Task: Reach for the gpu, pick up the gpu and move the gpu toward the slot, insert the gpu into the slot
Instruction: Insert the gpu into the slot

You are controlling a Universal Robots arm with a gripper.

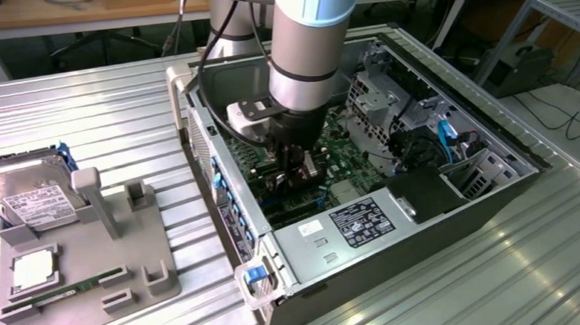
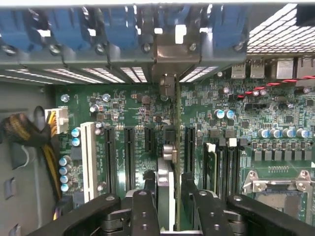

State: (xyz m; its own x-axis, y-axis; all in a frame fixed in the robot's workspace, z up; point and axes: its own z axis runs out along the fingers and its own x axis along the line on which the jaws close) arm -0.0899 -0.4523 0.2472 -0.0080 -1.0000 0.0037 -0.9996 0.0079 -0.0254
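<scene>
"Ribbed metal table [image 1: 99, 113] under the whole station: what stood on it?" the inspector asked.

"An open computer case [image 1: 223, 211] lay on its side on the table," the technician replied. "A grey fixture [image 1: 87, 270] sat well apart from it, toward the exterior view's left, with a hard drive [image 1: 29, 198] propped in it."

"Where was the tool?"

"The arm reached down into the case. The gripper [image 1: 301, 169] hung just above the green motherboard [image 2: 123, 108]."

"And the gpu?"

"The gpu [image 2: 166, 196] stood upright and edge-on on the motherboard, parallel to the black expansion connectors beside it. Its silver bracket [image 2: 172, 54] met the rear wall of the case. The card itself hid the slot beneath it."

"How did the jaws stand?"

"In the wrist view the gripper [image 2: 168, 177] straddled the card, with one of the fingers [image 2: 150, 179] on each face. The jaws were parted narrowly, a little wider than the card. A thin gap showed on one side, and on the other side contact could not be ruled out. No firm clamp on the card was seen."
</scene>
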